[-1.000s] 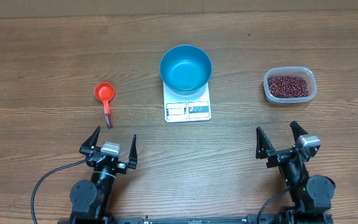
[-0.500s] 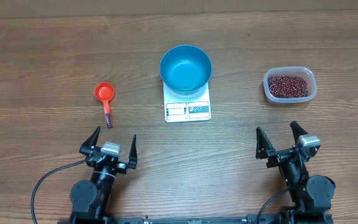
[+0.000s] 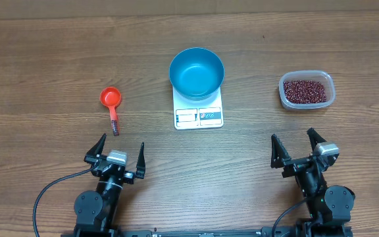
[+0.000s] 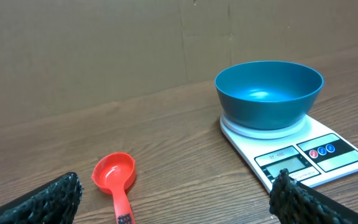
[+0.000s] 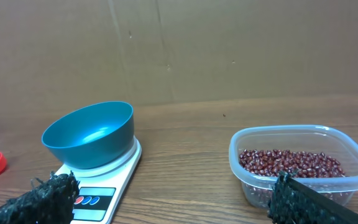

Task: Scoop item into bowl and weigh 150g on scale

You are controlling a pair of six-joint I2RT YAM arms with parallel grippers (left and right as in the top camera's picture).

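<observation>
Overhead, the left gripper (image 3: 122, 141) and right gripper (image 3: 292, 135) sat spread wide, holding nothing. The empty blue bowl (image 3: 197, 72) rested on the scale (image 3: 199, 116). The beans (image 3: 304, 91) lay in a clear tub (image 3: 285, 99) off to the right, well apart from the red scoop (image 3: 111, 99) on the left. A good start would likely be a firm, level grasp on the scoop's handle.
</observation>
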